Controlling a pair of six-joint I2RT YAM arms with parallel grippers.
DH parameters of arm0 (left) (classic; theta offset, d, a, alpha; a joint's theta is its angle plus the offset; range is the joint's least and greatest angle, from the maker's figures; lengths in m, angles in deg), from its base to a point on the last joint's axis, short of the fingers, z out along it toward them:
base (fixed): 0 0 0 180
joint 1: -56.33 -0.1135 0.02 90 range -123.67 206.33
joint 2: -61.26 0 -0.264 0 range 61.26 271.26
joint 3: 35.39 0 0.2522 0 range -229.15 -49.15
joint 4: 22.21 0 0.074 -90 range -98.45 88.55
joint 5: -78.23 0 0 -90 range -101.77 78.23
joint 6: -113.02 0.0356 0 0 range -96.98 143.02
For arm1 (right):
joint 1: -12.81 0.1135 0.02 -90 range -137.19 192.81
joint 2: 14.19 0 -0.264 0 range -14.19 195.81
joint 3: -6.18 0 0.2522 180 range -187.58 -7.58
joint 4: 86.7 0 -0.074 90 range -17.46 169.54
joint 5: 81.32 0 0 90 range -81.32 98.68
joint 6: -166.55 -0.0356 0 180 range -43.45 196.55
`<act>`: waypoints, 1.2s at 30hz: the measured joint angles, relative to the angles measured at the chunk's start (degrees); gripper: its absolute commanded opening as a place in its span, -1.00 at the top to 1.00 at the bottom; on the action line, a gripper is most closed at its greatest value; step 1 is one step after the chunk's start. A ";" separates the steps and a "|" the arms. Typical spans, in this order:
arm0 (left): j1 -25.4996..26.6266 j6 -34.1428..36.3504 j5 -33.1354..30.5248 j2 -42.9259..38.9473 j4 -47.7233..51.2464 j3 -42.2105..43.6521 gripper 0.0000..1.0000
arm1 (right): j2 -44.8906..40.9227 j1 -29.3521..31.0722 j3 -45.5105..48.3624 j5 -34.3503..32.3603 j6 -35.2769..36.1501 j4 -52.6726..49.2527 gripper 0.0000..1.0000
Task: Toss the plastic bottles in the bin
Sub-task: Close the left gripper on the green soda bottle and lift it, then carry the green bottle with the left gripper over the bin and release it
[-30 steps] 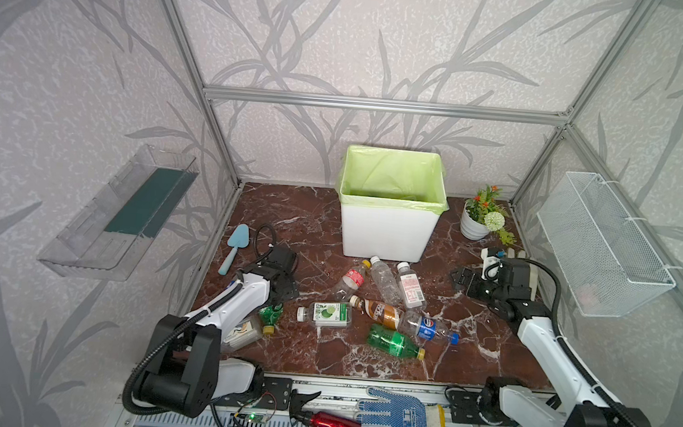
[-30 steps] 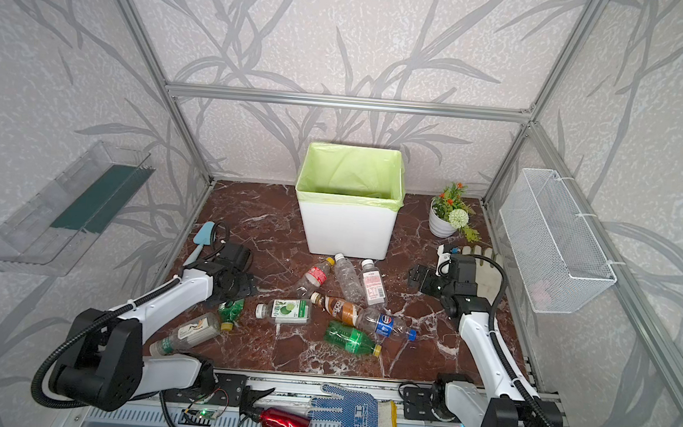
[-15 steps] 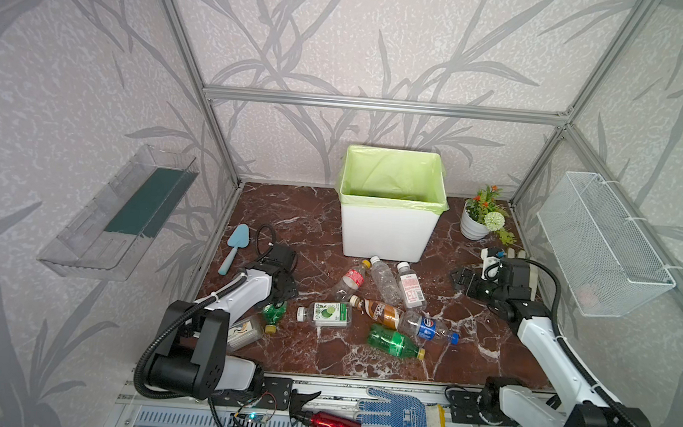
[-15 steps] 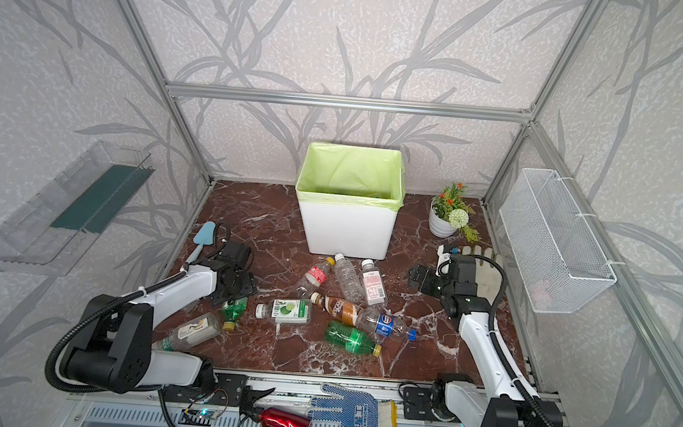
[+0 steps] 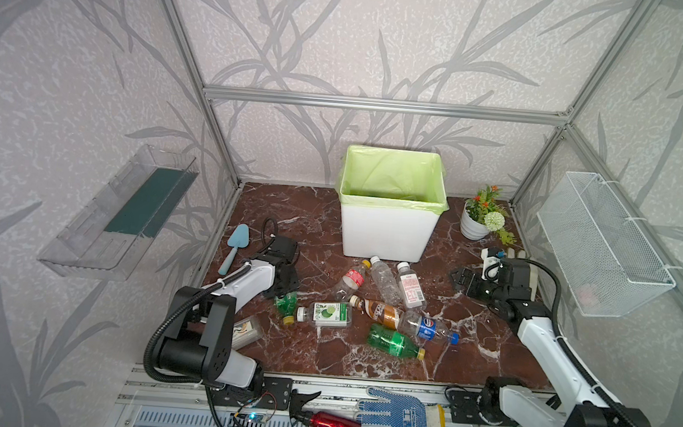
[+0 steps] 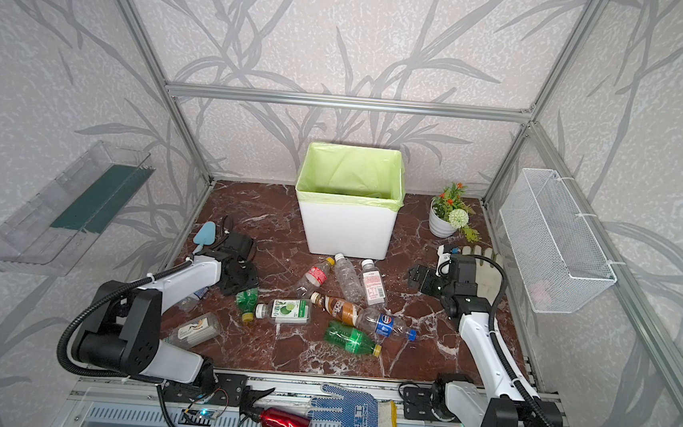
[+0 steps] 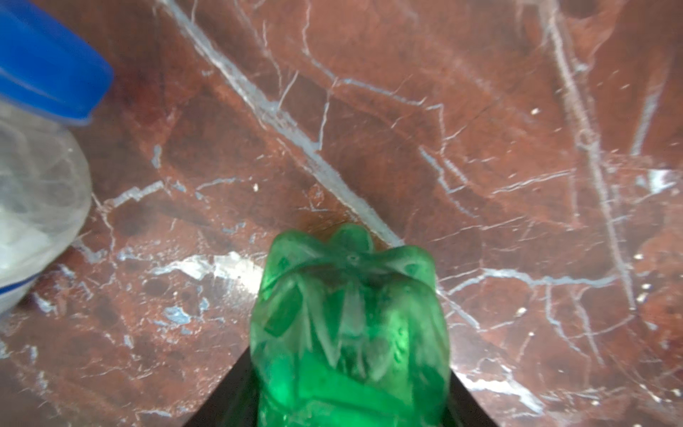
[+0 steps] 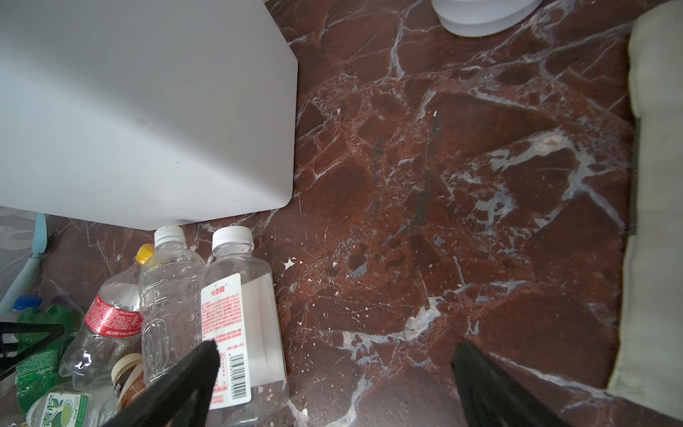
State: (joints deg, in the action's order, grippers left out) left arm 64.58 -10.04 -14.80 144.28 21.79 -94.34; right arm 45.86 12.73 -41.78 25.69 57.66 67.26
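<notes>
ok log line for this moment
left gripper: shut on green bottle lying on table | right gripper: open, empty, above bare table

Bright and even in both top views, lit softly from overhead; only faint, short shadows. Patchy white glare on the glossy marble floor [image 5: 332, 360], lower centre of the frame. Slightly bowed at the edges. Slightly soft in the left wrist view: green bottle [image 7: 349, 332] glowing, blue-capped bottle [image 7: 37, 177] out of focus. Crisp in the right wrist view
</notes>
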 measured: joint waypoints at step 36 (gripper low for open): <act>24.26 17.51 4.17 5.53 -15.02 -59.71 -0.98 | -8.48 -0.48 -0.70 -1.22 -0.57 -5.18 -0.98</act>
State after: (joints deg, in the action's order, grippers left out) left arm 88.84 7.47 -10.63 149.81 6.77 -154.05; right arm 37.38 12.25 -42.48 24.47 57.09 62.08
